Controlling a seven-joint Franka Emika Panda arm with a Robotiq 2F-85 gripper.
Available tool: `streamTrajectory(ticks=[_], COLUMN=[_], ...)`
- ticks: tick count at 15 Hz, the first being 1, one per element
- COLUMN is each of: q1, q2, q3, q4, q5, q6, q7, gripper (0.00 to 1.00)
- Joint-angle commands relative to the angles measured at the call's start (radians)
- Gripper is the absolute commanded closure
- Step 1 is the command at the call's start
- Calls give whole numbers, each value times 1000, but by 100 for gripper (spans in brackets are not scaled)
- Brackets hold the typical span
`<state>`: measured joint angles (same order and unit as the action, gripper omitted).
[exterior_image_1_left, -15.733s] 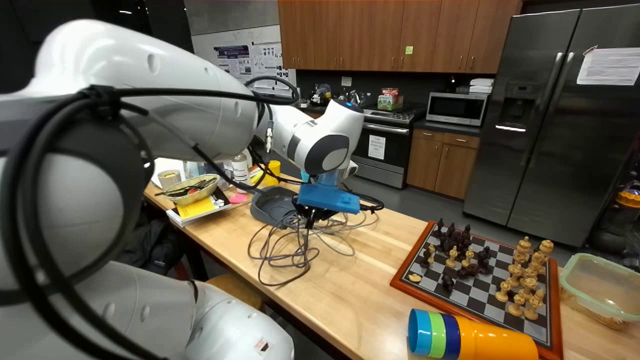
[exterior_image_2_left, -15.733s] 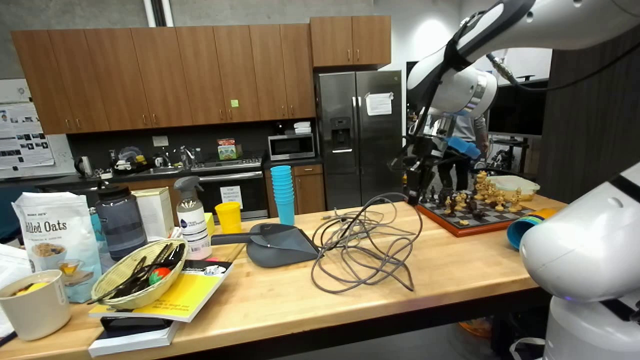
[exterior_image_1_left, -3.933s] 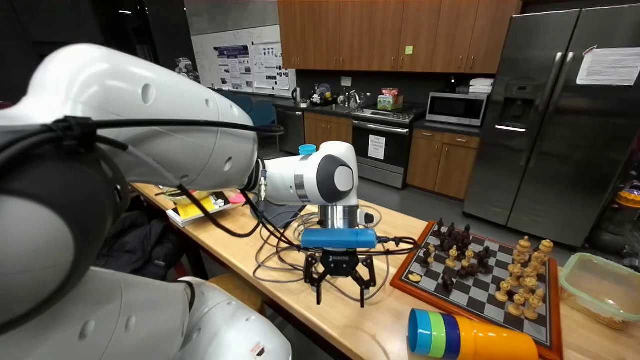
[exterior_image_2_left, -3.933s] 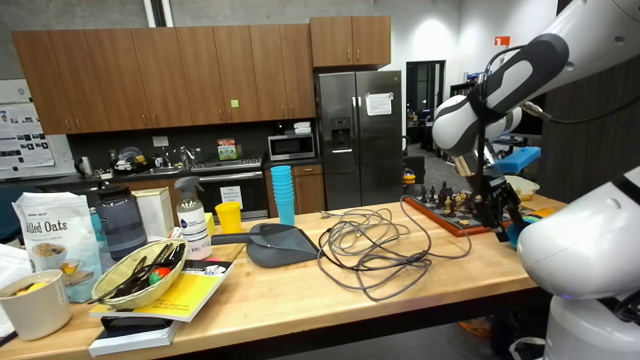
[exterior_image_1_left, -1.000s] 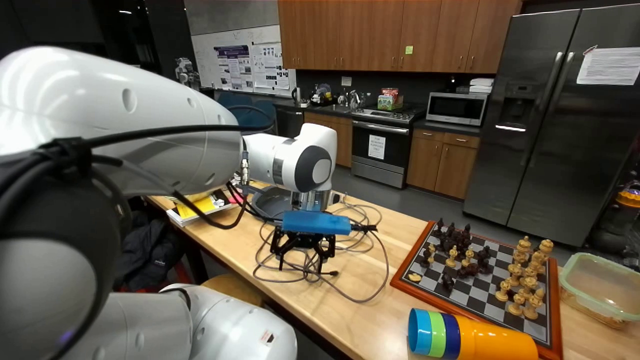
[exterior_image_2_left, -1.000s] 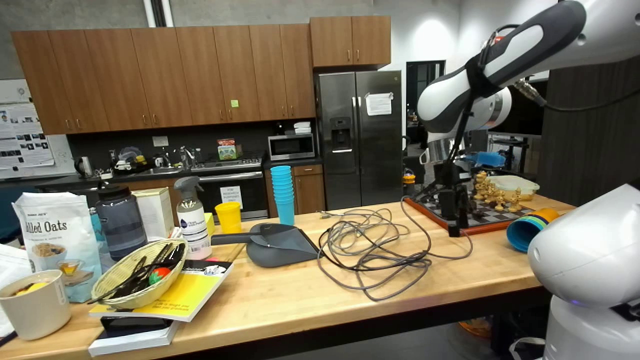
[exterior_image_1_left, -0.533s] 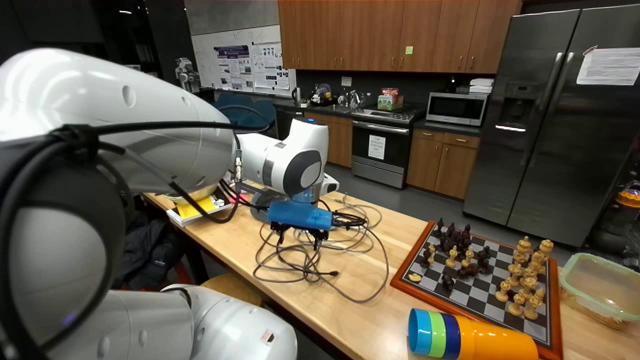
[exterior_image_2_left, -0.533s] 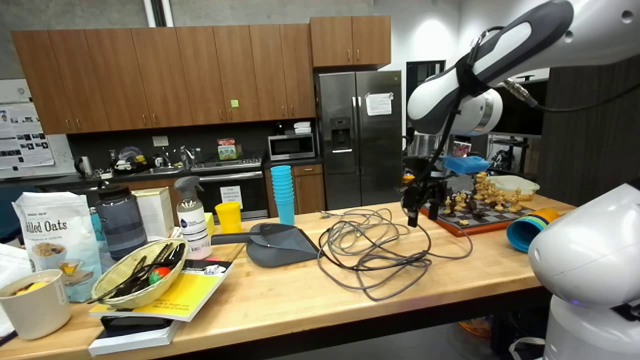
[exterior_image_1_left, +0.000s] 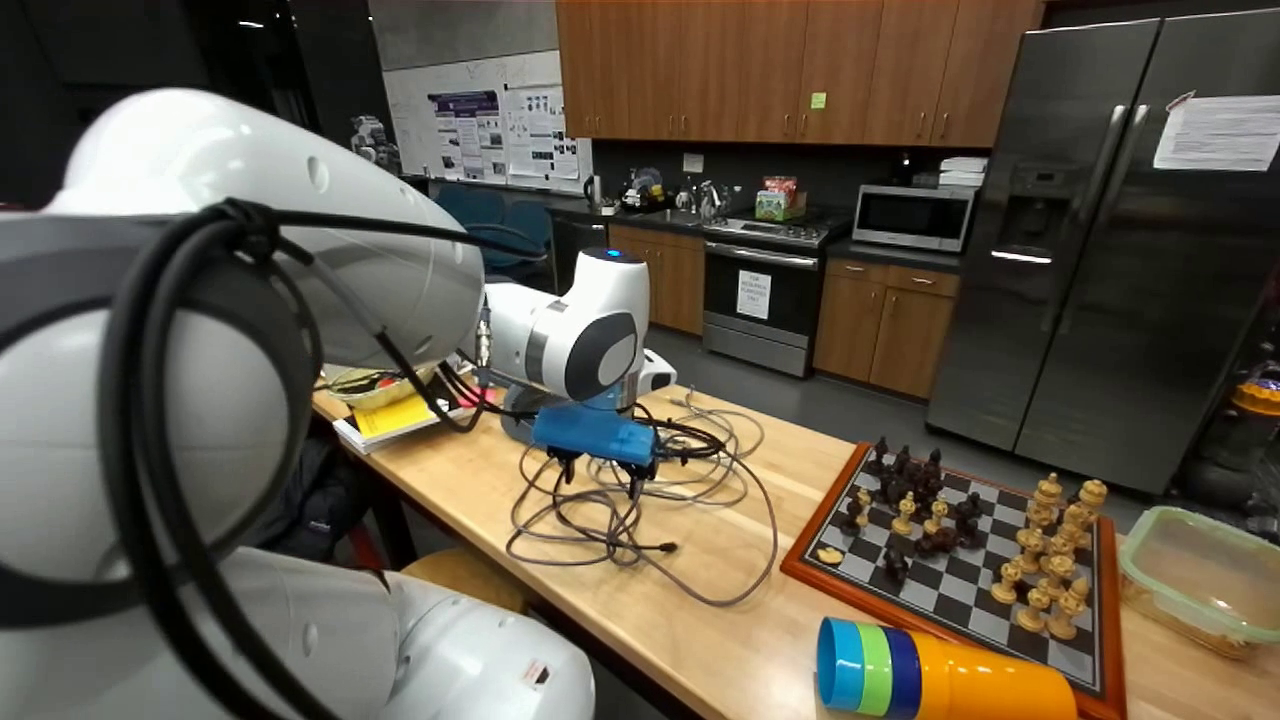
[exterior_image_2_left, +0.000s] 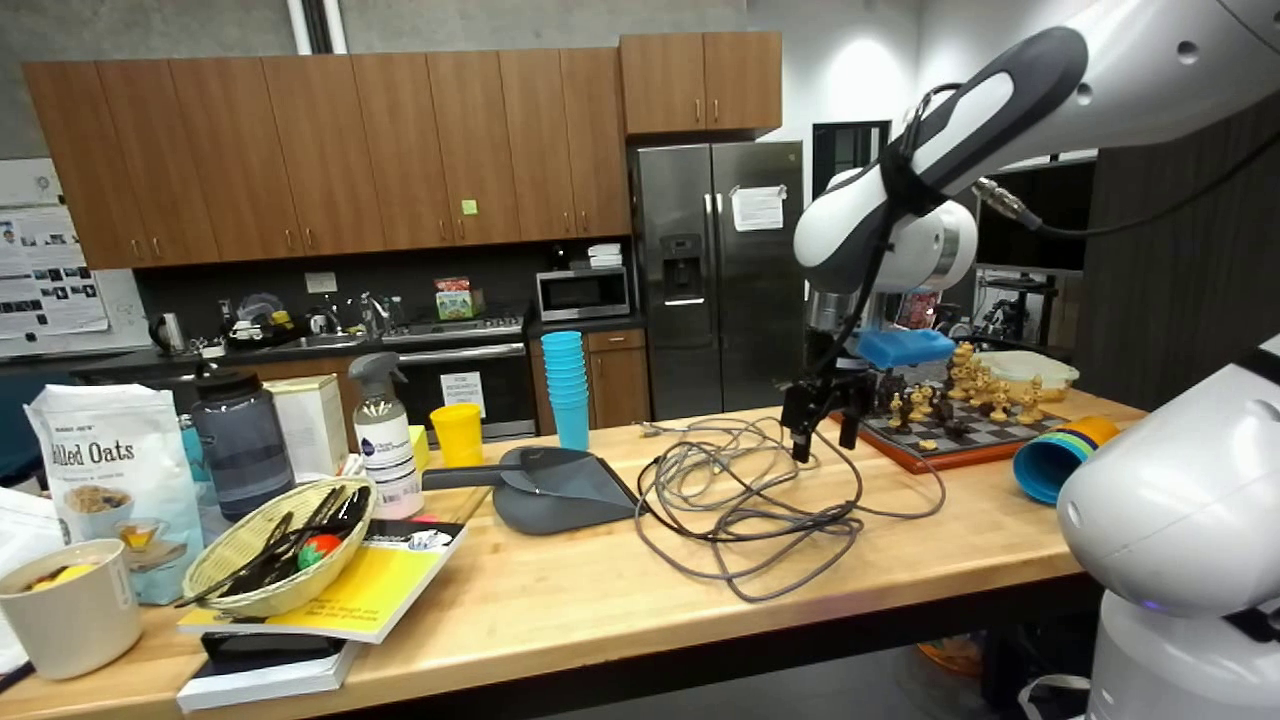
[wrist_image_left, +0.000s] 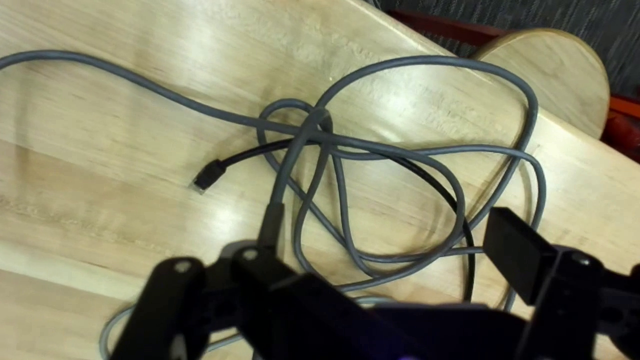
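Wrist view: gripper (wrist_image_left: 389, 245) enters from bottom of frame, fingers (wrist_image_left: 520, 255) spread wide, part of a gray cable (wrist_image_left: 320, 135) visible thru the gap. Cable lies in loose loops on table (wrist_image_left: 100, 200); a strand lines up w/ the tip of the finger at frame left, can't tell if touching. Black plug (wrist_image_left: 209, 174) lies just beside the loops. Round stool (wrist_image_left: 555, 80) partly hidden by table edge. In an exterior view: gripper hangs over the tangle, pointing down, blue block (exterior_image_1_left: 595, 435) mounted just above it. Chessboard (exterior_image_1_left: 945, 590) w/ pieces (exterior_image_1_left: 1072, 600), some upright, some lying; nested cups (exterior_image_1_left: 905, 670) on their side at board's near edge; clear tub (exterior_image_1_left: 1168, 608) w/ green rim beside board. Stove (exterior_image_1_left: 760, 290), microwave (exterior_image_1_left: 915, 217), fridge (exterior_image_1_left: 1110, 250) in bkgd. In an exterior view: gripper at chessboard side of the tangle, above table. Dustpan (exterior_image_2_left: 565, 490) has its lip right at tangle's edge; stacked blue cups (exterior_image_2_left: 567, 390) upright behind it, yellow cup (exterior_image_2_left: 458, 435) & spray bottle (exterior_image_2_left: 388, 450) nr its handle. Basket (exterior_image_2_left: 265, 600) sits on yellow book (exterior_image_2_left: 375, 590); oats bag (exterior_image_2_left: 115, 480) & mug (exterior_image_2_left: 75, 620) close by, frame left.
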<state>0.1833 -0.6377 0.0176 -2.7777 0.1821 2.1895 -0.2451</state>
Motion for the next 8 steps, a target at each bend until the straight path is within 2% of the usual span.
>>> streamTrajectory(ticks=[1,8], q1=[6,1], q2=[74,140], q3=[-2,-2], q4=[1,2], q5=[8,1], q6=[60,117], q7=[14,9], gripper=[0,0])
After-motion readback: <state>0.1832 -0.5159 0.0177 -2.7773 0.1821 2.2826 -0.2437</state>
